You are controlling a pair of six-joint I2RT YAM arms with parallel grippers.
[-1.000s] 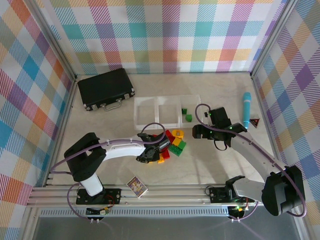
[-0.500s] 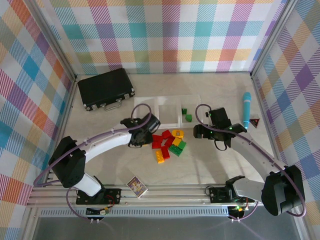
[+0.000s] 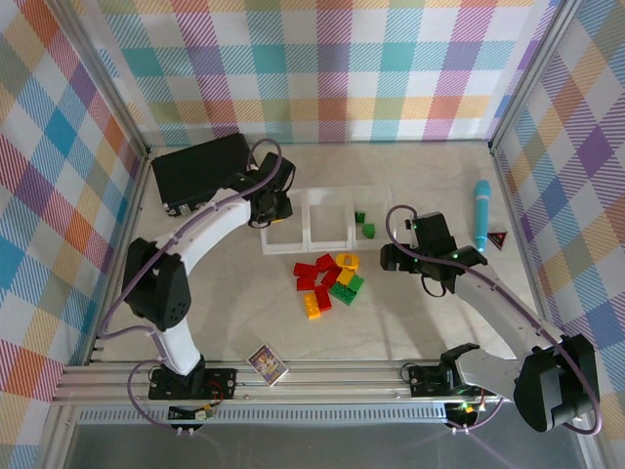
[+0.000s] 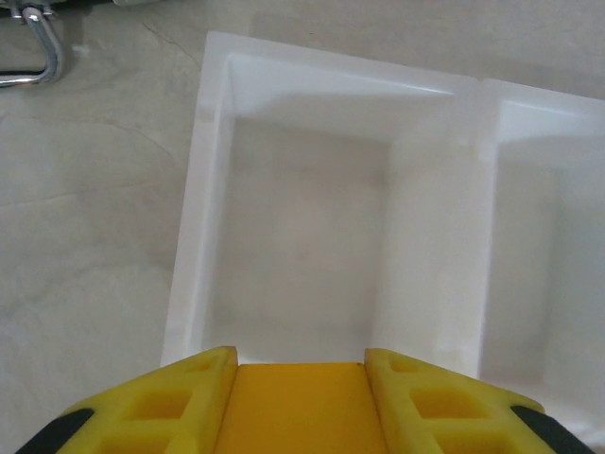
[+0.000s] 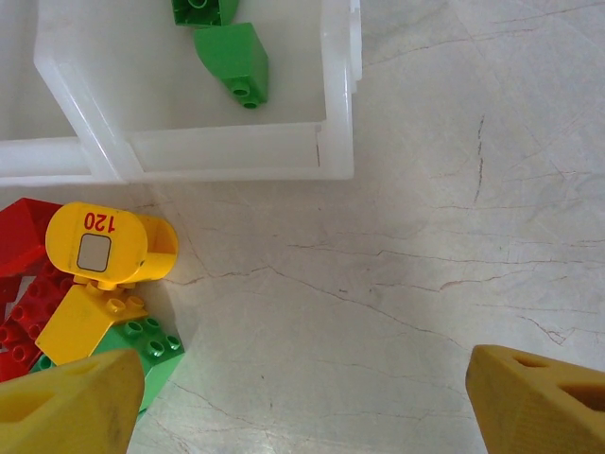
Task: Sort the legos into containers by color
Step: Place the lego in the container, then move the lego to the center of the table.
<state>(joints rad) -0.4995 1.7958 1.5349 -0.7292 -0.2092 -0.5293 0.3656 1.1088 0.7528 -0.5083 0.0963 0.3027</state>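
My left gripper hangs over the left end of the row of clear containers. It is shut on a yellow lego that sits between its yellow fingers, above the bare left tray. The right tray holds two green legos. Loose legos lie in front of the trays: red, yellow, green and orange-yellow. My right gripper stands open over bare table right of the pile, with a yellow "120" lego near its left finger.
A black case with a metal handle lies at the back left, close to the left tray. A blue pen and a small red triangle lie at the right wall. A picture card sits near the front rail.
My left arm lifted from the pile and swung back and left to the left tray, carrying the yellow lego. The right arm barely moved.
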